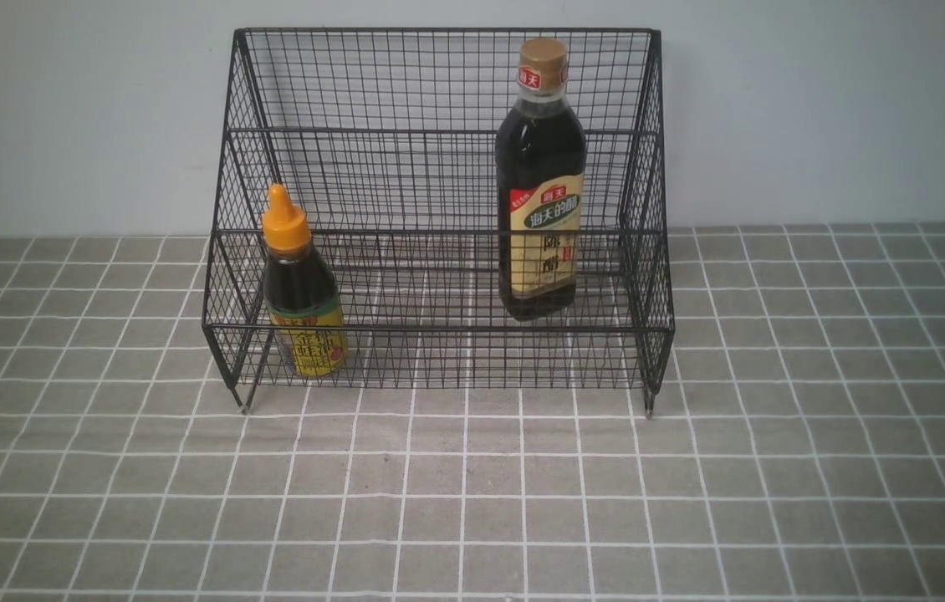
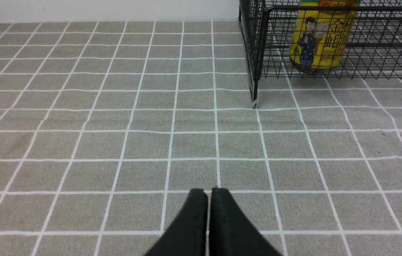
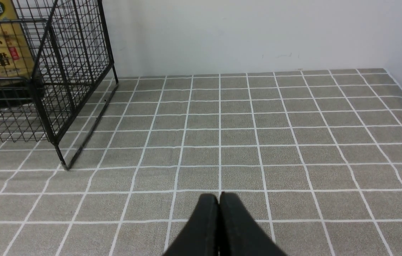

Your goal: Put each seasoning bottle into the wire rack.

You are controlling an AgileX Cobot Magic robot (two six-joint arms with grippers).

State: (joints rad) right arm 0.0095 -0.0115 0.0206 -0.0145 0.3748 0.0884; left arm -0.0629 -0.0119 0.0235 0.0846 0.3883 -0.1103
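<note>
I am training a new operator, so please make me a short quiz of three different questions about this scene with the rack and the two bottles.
1. True or false: the tall bottle stands upright inside the wire rack.
2. Multiple choice: where is the short bottle with the orange cap? A) on the tablecloth in front of the rack; B) in the rack, near its left end; C) held by the left tool.
3. Short answer: how do the jaws of the left tool and the right tool stand, and do they hold anything?

Key
1. True.
2. B.
3. Both are shut and empty, above the checked tablecloth, outside the rack.
</note>
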